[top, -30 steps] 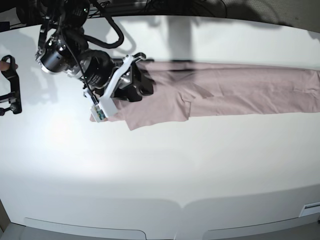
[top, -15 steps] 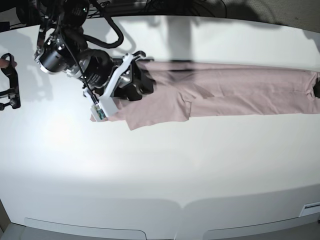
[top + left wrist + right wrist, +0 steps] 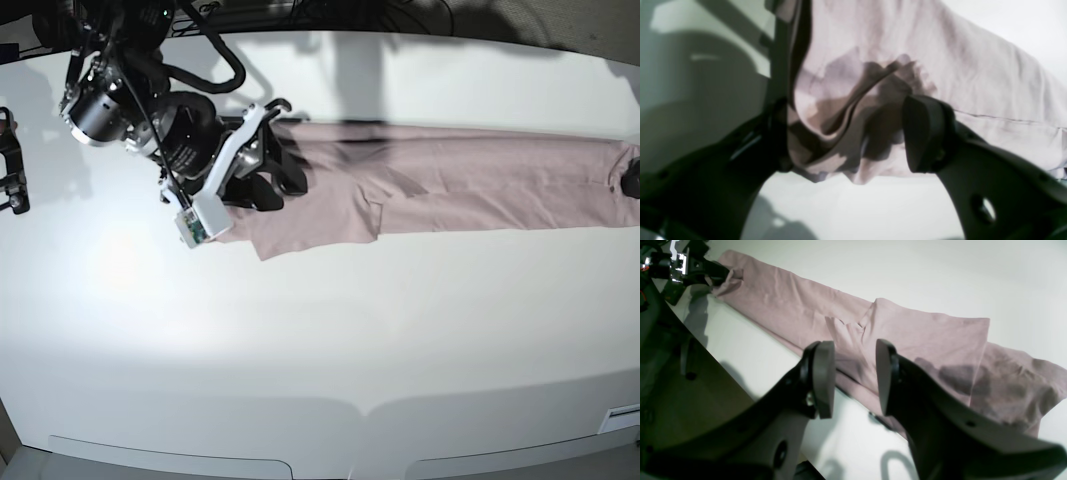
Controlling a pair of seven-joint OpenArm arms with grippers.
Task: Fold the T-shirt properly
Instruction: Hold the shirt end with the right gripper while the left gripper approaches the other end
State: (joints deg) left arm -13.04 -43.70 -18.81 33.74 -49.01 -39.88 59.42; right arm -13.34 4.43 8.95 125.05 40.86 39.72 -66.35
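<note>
T-shirt point(image 3: 470, 185) lies as a long band across the table point(image 3: 330, 340); we see left gripper point(image 3: 846, 133) partly open at its bunched end edge, right gripper point(image 3: 855, 373) half open, empty.

A broad, smooth white table point(image 3: 330, 330) carried a single dusty-pink cotton T-shirt point(image 3: 470, 180), which lay flat on its far half as a long narrow band running from left of centre to the right edge. Its left end spread wider, with a folded flap.
</note>
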